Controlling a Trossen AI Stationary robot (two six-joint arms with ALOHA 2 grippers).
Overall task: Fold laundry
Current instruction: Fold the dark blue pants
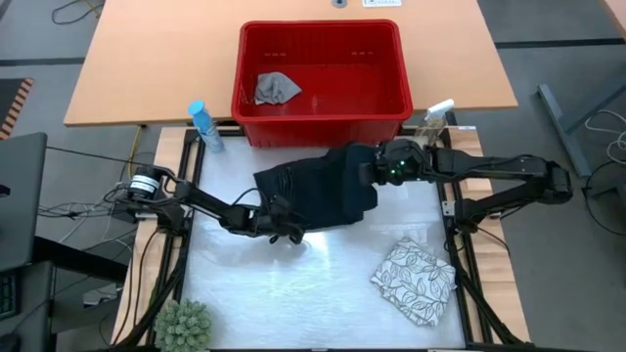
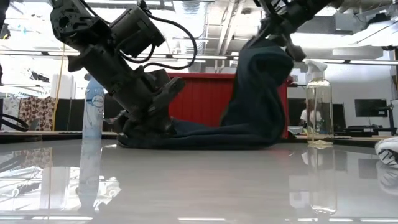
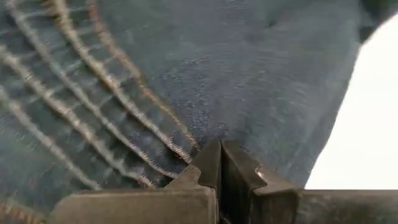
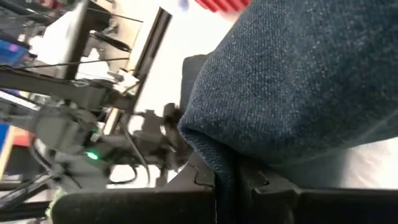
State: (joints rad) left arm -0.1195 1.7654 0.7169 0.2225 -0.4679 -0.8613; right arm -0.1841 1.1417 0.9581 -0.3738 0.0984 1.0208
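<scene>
Dark blue denim jeans point(image 1: 318, 191) lie bunched at the table's far middle, in front of the red basket point(image 1: 391, 103). Their right part point(image 2: 261, 87) is lifted; the rest lies on the table point(image 2: 186, 138). My right gripper point(image 1: 377, 168) is shut on the raised part. My left gripper point(image 1: 286, 233) is shut, with its tips down on the jeans' near left part. A folded white cloth with grey leaf print point(image 1: 416, 281) lies at the near right. A small grey cloth point(image 1: 277, 88) lies in the basket. My left gripper presses its shut fingertips point(image 3: 211, 163) onto the denim beside stitched seams point(image 3: 155, 140), slanting down from the table's left. That part of the jeans lies flat on the table point(image 2: 134, 138). I see no cloth between the fingers. My right gripper pinches a folded edge of denim point(image 4: 214, 152) between its two fingers, slanting down from the table's right. The cloth bulges over the fingers. The held part is lifted, and the jeans hang from it to the table point(image 2: 249, 134).
A blue spray can point(image 1: 205, 125) stands at the far left corner and a clear spray bottle point(image 1: 437, 119) at the far right. A small green plant point(image 1: 184, 328) sits at the near left corner. Bare table point(image 1: 293, 293) stretches near the front.
</scene>
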